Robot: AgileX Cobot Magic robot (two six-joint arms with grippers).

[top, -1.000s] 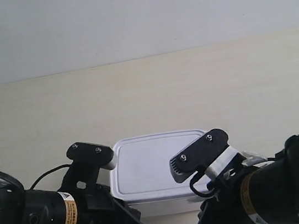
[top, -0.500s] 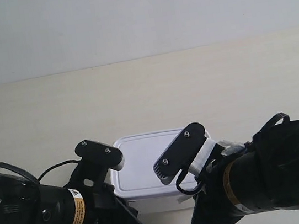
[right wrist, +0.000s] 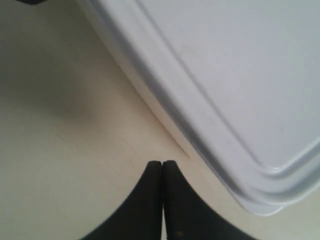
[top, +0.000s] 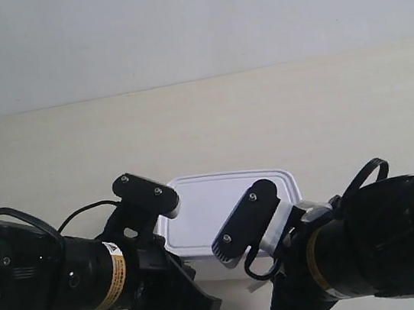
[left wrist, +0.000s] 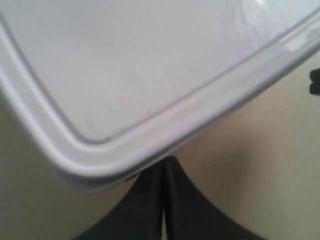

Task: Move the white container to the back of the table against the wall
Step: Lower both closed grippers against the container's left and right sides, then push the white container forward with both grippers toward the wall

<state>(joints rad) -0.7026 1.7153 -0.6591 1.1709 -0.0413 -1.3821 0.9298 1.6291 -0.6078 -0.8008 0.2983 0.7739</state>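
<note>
The white container (top: 216, 206), a lidded box with rounded corners, rests on the cream table (top: 203, 125) between two black arms that cover its near corners. In the left wrist view its rimmed lid (left wrist: 140, 75) fills most of the picture. My left gripper (left wrist: 163, 161) is shut, its tips tucked under the lid's rim against the box. The right wrist view shows a lid corner (right wrist: 240, 100). My right gripper (right wrist: 162, 163) is shut with nothing in it, a short gap from the box's side. The pale wall (top: 189, 26) rises behind the table.
Bare table (top: 324, 108) stretches from the container back to the wall. The arm at the exterior view's left (top: 47, 281) and the arm at the exterior view's right (top: 374, 243) crowd the near edge.
Both arms have pushed forward and inward. The container has slid away from the near edge toward the wall and a little to the exterior view's right.
</note>
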